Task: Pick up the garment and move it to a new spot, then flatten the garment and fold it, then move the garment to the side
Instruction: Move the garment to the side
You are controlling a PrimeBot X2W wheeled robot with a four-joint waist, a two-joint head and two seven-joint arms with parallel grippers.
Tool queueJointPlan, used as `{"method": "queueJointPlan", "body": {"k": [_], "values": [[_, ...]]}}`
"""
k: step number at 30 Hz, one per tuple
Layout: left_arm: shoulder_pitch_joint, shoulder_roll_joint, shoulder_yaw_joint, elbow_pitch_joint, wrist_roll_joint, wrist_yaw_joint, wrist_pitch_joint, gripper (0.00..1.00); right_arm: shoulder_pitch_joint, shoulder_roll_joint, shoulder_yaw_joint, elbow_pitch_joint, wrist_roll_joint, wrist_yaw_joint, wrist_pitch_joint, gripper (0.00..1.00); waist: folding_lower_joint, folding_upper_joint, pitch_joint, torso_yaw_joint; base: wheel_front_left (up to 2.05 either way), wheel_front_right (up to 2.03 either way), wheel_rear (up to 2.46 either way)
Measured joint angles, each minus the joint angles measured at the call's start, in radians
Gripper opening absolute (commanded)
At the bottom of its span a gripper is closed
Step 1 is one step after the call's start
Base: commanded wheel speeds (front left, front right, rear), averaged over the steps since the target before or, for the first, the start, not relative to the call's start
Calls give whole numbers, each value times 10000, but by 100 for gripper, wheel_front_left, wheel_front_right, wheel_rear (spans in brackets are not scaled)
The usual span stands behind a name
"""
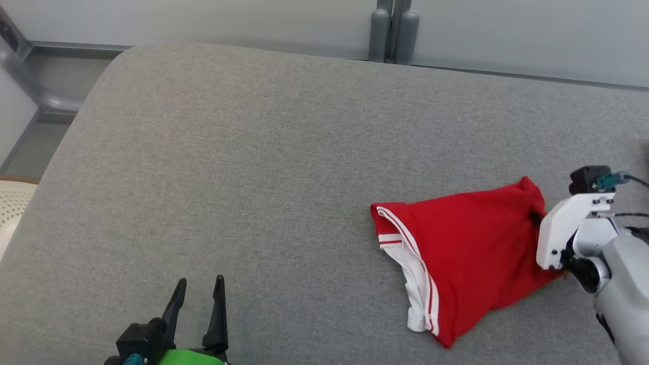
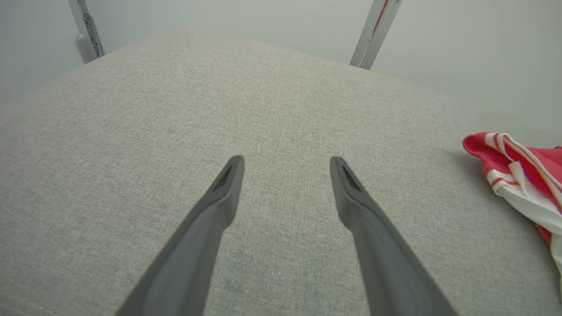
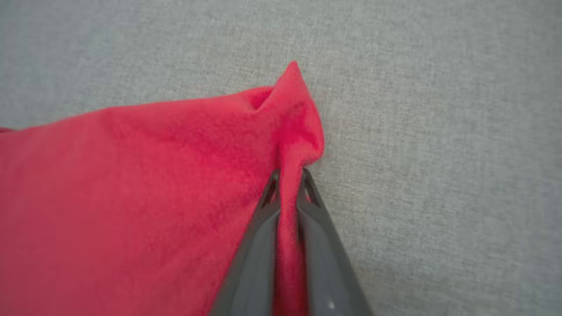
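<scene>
Right wrist view: my right hand pinches a corner of the red garment on the grey cushion; my left hand hovers spread, well apart.

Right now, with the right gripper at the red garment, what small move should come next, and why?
Probably lift the right gripper a little: it is shut on a pinched fold of the red garment, which mostly lies on the grey cushion, so the pick-up is not yet done.
</scene>
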Motion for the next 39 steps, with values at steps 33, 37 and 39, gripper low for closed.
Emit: {"method": "queueJointPlan", "body": {"k": [33,37,39], "values": [[-605,-2,366,-38,591,-407,0,100,-3176,-2121,-4451,-575,-3981,-8,-1239,100,0,0,1159,-1907,0,0,0],[-586,-4,554,-176,349,-357,0,100,-2523,-1774,-5005,-1436,-4583,-8,-2702,100,0,0,896,-1918,0,0,0],[-453,-4,746,-270,174,-221,2,100,-1737,-1478,-5064,-1918,-4800,-8,-3348,100,0,0,684,-1921,0,0,0]]}}
